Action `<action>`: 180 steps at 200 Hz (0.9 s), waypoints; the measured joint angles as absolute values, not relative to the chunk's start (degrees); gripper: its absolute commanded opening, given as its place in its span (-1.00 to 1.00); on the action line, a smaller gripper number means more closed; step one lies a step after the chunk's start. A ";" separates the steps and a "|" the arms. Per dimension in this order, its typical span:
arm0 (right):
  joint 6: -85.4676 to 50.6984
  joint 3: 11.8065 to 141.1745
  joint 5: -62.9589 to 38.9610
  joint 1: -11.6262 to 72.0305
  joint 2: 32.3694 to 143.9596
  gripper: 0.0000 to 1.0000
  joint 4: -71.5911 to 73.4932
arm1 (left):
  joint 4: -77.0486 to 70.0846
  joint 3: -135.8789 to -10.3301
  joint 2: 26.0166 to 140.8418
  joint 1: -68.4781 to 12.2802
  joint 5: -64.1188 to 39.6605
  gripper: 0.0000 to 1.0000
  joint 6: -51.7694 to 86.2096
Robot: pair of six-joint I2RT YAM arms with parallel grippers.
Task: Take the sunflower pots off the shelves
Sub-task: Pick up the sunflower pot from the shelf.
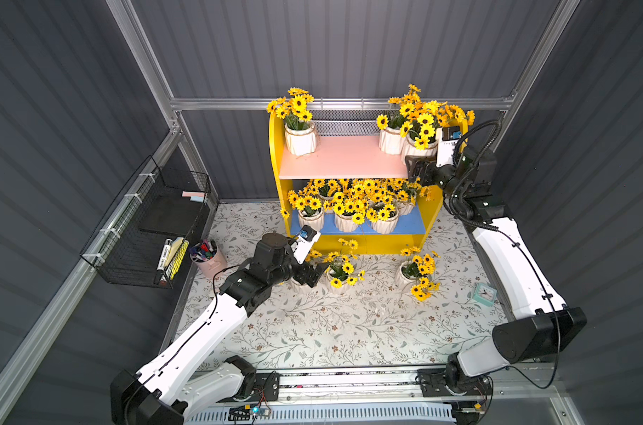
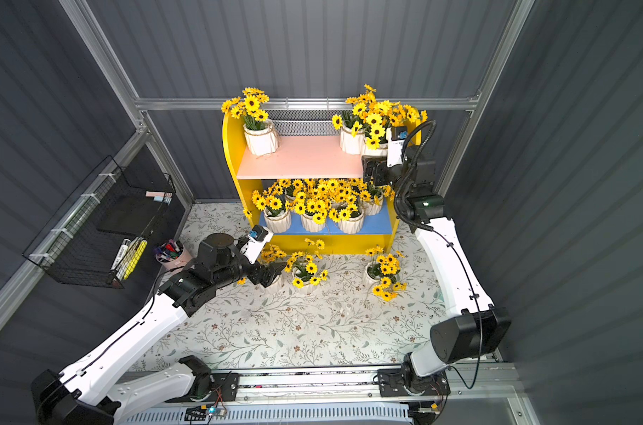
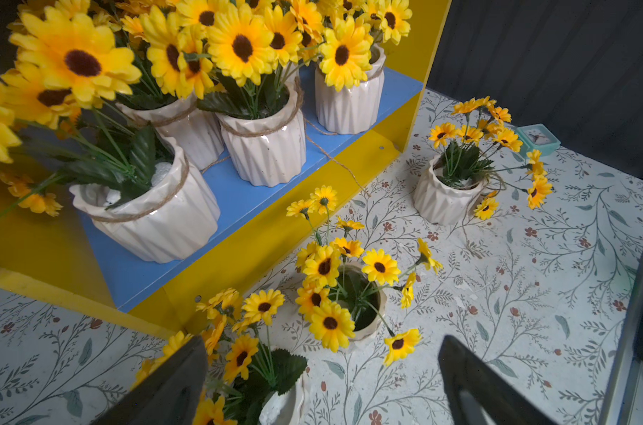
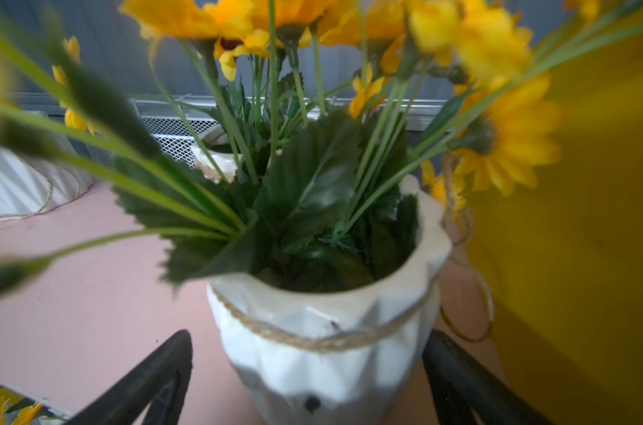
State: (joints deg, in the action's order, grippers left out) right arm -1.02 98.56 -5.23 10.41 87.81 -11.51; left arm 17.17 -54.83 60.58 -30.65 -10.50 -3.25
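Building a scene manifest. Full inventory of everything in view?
shelves: one, yellow, pink and blue boards, back of mat
sunflower pots on pink board: three, white, one left, two right
pots on blue board: three in front, more hidden behind, white
pots on mat: three, white, before the shelves
mesh basket: one, white, behind the shelves
wire rack: one, black, left wall
cup of markers: one, pink, mat's left edge
clock: one, teal, mat's right edge
mat: one, floral, tabletop
left end effector: one, black, open over a mat pot
right end effector: one, black, open, flanking a pink board pot
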 measured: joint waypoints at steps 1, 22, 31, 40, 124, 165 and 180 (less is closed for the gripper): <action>-1.02 98.56 -5.23 10.41 87.81 0.98 -11.44 | 17.15 -54.83 60.58 -30.65 -10.50 0.99 -3.25; -1.02 98.56 -5.21 10.37 87.96 0.98 -9.76 | 17.02 -54.57 60.58 -30.65 -10.52 0.99 -3.25; -1.02 98.56 -5.28 10.37 88.27 0.98 -8.99 | 16.93 -54.57 60.58 -30.65 -10.55 0.99 -3.25; -0.99 98.56 -5.50 10.31 88.73 0.98 -8.23 | 16.78 -54.57 60.58 -30.65 -10.72 0.99 -3.25; -0.97 98.59 -6.94 10.11 92.01 0.98 -4.08 | 16.80 -54.54 60.58 -30.65 -10.96 0.99 -3.33; -1.06 98.43 -7.11 10.11 92.49 0.98 -2.70 | 16.80 -54.41 60.55 -30.65 -10.98 0.99 -3.33; -1.08 98.10 -7.27 10.11 92.49 0.98 -2.09 | 16.80 -54.28 60.55 -30.65 -11.18 0.99 -3.36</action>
State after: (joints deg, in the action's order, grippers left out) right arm -1.08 98.10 -7.27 10.11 92.49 -2.09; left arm 16.80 -54.28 60.55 -30.65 -11.18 -3.36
